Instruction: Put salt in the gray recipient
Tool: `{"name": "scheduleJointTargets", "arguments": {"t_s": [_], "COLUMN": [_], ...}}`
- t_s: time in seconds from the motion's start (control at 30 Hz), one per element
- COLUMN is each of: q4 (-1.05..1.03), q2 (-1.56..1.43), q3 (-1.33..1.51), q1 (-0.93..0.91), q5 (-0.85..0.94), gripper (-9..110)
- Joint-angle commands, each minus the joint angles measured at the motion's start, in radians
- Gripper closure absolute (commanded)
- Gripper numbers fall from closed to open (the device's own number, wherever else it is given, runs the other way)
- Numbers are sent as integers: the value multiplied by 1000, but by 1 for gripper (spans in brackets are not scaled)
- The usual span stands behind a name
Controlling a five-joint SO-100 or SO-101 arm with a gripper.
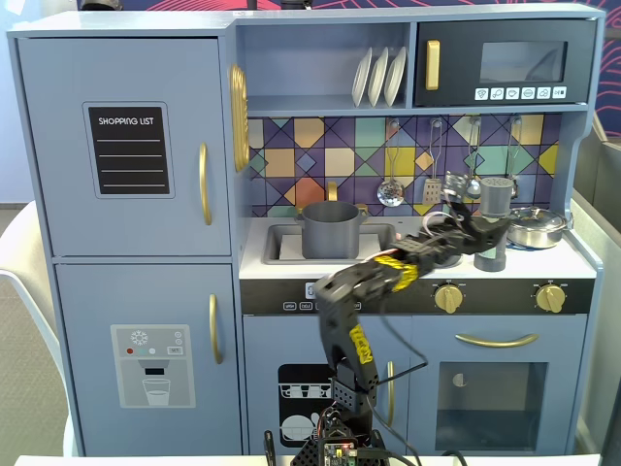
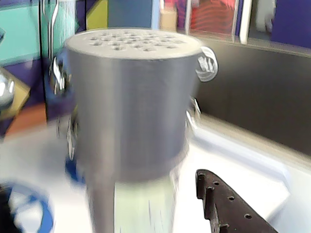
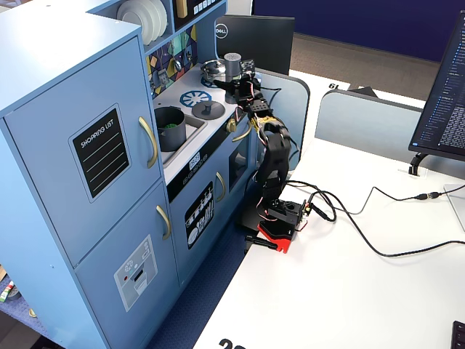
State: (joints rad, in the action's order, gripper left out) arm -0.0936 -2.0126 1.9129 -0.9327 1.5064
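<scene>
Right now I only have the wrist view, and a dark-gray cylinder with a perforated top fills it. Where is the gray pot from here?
Observer: In a fixed view the matte dark-gray cylindrical pot sits in the sink, well to the left of the tall slim dark-gray salt shaker you are facing.
Operator: Anything close on the shaker's other side?
Observer: Yes, a shiny silver steel pan stands just to the shaker's right in that view.
Operator: Is the pot covered?
Observer: No, in a fixed view its top is open. A flat gray knobbed lid lies on the cooktop, between pot and shaker.
</scene>
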Motion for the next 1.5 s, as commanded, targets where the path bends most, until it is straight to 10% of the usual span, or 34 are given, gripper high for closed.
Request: {"name": "scheduleJointTargets", "arguments": {"t_s": [0.0,0.2,0.33,0.8,1.47], "q4": [-618,-1355,-1557,-1023,-1210], "q2": [-488,-834,-928,-1201,-1207], "q3": [12,34,206,1181,1204], "q1": [15,405,726,838,914], "q5": [25,172,201,-43,-137], "gripper": [59,98,101,101,101]}}
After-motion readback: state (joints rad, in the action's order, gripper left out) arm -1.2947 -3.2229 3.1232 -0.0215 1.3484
